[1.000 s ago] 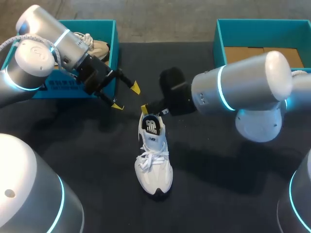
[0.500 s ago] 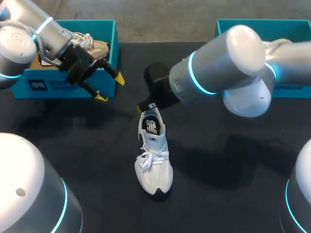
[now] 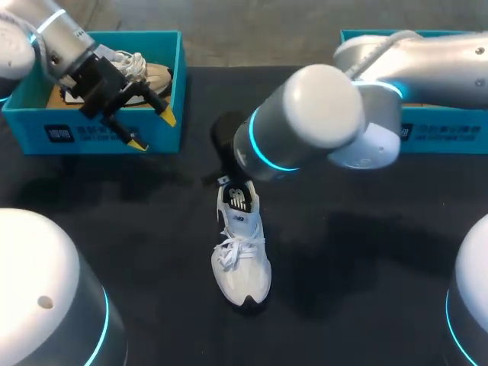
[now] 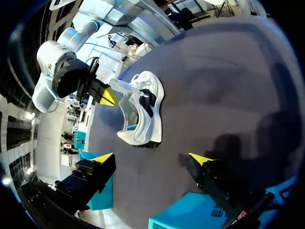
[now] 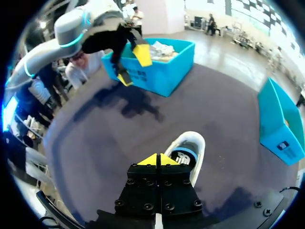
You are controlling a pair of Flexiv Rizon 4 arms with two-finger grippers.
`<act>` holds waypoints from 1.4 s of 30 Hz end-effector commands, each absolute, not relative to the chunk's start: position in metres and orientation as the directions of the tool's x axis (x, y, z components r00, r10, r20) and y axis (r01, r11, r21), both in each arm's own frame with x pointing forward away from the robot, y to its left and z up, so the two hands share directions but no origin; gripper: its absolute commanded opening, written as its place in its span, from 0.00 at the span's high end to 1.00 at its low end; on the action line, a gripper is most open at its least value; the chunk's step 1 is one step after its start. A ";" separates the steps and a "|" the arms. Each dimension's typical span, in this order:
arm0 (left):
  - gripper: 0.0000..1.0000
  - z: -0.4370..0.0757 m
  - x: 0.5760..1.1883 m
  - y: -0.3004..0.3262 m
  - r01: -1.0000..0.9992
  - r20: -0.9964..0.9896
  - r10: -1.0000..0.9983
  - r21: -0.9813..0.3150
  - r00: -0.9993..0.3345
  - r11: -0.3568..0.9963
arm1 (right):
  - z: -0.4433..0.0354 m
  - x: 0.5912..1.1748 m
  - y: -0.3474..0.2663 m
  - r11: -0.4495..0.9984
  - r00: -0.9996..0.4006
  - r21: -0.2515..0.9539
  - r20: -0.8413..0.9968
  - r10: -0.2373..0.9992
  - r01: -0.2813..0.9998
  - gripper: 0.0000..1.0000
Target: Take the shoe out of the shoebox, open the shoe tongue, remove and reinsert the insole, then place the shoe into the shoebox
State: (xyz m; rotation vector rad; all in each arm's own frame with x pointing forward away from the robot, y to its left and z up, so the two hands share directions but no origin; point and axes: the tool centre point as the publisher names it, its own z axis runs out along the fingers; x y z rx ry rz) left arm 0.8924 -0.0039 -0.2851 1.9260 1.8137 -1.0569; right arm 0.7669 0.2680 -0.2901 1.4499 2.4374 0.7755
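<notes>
The silver, blue-ringed left arm (image 3: 57,34) is seen at the upper left of the frame. Its black, yellow-tipped left gripper (image 3: 151,130) is held with the fingers spread wide, angled down and to the right. The silver right arm (image 3: 305,114) is stretched from the upper right to the centre. The yellow tips of its black right gripper (image 5: 156,160) are pressed together.

The left arm (image 3: 53,38), upper left, and the right arm (image 3: 313,114), centre, are rounded silver-grey cylinders with glowing cyan joint rings. The left gripper (image 3: 152,131) and right gripper (image 5: 156,161) are black with wedge-shaped yellow fingers. Small dark screws stud the right gripper's block.
</notes>
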 end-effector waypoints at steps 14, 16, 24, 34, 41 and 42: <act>0.00 -0.272 0.900 0.017 0.953 -0.650 0.756 -0.270 -0.077 -0.135 | -0.303 0.780 0.276 0.354 -0.399 0.490 -0.014 0.917 0.797 1.00; 0.00 -0.272 0.900 0.017 0.953 -0.650 0.756 -0.270 -0.077 -0.135 | -0.303 0.780 0.276 0.354 -0.399 0.490 -0.014 0.917 0.797 1.00; 0.00 -0.272 0.901 0.017 0.954 -0.645 0.761 -0.269 -0.078 -0.130 | -0.303 0.780 0.276 0.354 -0.399 0.490 -0.014 0.917 0.797 1.00; 0.00 -0.274 0.908 0.022 0.952 -0.617 0.775 -0.300 -0.139 -0.068 | -0.314 0.777 0.252 0.314 -0.322 0.453 -0.060 0.945 0.834 1.00; 0.00 -0.271 0.910 0.027 0.954 -0.586 0.799 -0.294 -0.136 -0.052 | -0.319 0.773 0.244 0.299 -0.314 0.480 -0.052 0.948 0.825 1.00; 0.00 -0.271 0.910 0.027 0.954 -0.586 0.799 -0.294 -0.136 -0.052 | -0.319 0.773 0.244 0.299 -0.314 0.480 -0.052 0.948 0.825 1.00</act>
